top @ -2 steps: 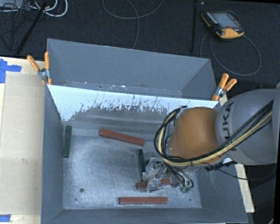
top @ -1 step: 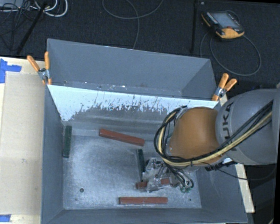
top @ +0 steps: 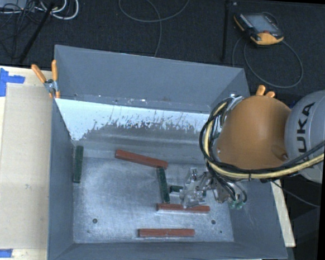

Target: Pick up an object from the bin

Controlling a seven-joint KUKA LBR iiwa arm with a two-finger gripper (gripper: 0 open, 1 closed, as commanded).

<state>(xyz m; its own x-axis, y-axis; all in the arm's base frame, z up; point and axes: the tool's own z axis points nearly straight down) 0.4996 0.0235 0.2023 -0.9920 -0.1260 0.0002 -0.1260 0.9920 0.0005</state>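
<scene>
Grey metal bin (top: 126, 90), floor mostly bare, with a few loose bars spread apart. The end effector (top: 191, 195) is low at right-centre, directly over a short red-brown bar (top: 168, 208). A dark green bar (top: 162, 184) lies just to its left, and its near end seems to touch the red-brown one. We can't tell how far the end effector is open, or whether it has anything. We judge the red-brown bar light, stiff, flat and probably slick on metal. Best hold is across the narrow width near mid-length, so it won't tip. The risk is pinching the green bar along with it.
</scene>
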